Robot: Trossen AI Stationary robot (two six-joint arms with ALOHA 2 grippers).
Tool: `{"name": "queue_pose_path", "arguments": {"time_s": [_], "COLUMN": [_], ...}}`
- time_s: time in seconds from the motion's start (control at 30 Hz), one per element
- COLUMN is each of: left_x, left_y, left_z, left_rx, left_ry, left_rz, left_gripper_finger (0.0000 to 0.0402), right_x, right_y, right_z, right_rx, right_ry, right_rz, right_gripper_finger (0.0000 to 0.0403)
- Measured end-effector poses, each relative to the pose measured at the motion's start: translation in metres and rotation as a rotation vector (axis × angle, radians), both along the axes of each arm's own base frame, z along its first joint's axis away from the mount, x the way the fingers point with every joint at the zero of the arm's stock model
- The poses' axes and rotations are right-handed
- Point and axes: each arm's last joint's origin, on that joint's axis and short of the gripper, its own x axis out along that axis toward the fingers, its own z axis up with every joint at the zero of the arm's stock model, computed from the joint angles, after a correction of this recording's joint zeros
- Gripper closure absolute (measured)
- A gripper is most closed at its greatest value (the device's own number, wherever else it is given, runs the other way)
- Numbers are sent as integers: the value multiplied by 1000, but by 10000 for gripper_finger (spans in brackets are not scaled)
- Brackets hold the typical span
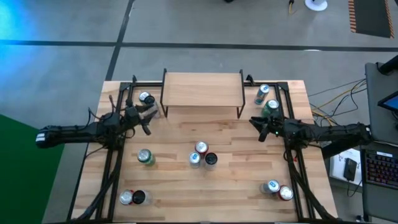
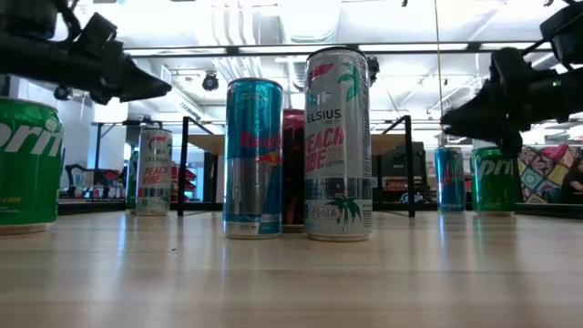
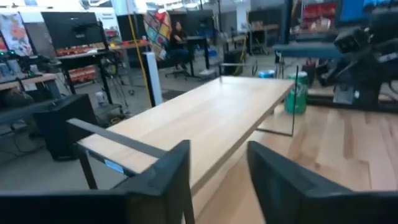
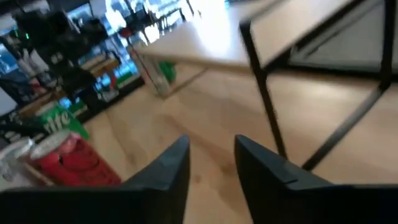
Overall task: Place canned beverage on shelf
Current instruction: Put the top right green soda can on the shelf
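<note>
The shelf (image 1: 202, 89) stands on thin black legs at the table's far middle, and its top board is bare; it also shows in the left wrist view (image 3: 205, 118). My left gripper (image 1: 149, 119) hovers open and empty just off the shelf's left end (image 3: 217, 155). My right gripper (image 1: 256, 127) hovers open and empty off the shelf's near right leg (image 4: 211, 146). Three cans (image 1: 202, 154) stand upright at the table's middle. One white can (image 1: 146, 98) stands beside the shelf's left end. A blue can (image 1: 262, 93) and a green can (image 1: 270, 107) stand at its right end.
A green can (image 1: 145, 157) stands left of the middle cluster. Two cans (image 1: 132, 198) stand at the near left and two (image 1: 278, 190) at the near right. Black frame rails (image 1: 112, 168) run along both table sides. Bare wood lies between the shelf and the middle cans.
</note>
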Motion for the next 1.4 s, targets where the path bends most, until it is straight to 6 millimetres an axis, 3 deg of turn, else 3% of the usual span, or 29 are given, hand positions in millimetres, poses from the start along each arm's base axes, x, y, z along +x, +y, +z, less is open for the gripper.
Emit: {"name": "queue_pose_path", "arguments": {"time_s": [0.17, 0.4, 0.5, 0.6, 0.7, 0.8, 0.93, 1.13, 1.3, 1.4], "left_x": [12, 23, 27, 29, 30, 31, 32, 33, 34, 35], "left_y": [2, 3, 2, 3, 2, 2, 2, 0, -1, -1], "left_z": [12, 9, 4, 0, -7, -9, -2, -2, -9, -9], "left_rx": [35, 28, 7, -79, -142, -149, -149, -212, -247, -243], "left_ry": [68, 117, 149, 134, 167, 180, 154, 135, 160, 154], "left_rz": [20, -17, -51, -24, -39, -35, -42, -84, -84, -85], "left_gripper_finger": [187, 173, 173, 173, 173, 173, 173, 173, 173, 173], "right_x": [5, 14, 21, 26, 21, 11, 7, 12, 17, 21], "right_y": [1, 2, 2, -3, -11, -18, -24, -36, -52, -64], "right_z": [-11, -11, 9, 47, 86, 111, 141, 162, 167, 164], "right_rx": [24, -26, -93, -90, -37, -13, 14, 24, 96, 206], "right_ry": [97, 177, 168, 174, 292, 465, 543, 719, 914, 972], "right_rz": [-32, 25, 47, -8, -130, -245, -279, -310, -357, -295], "right_gripper_finger": [216, 154, 140, 132, 131, 129, 114, 64, 34, 33]}}
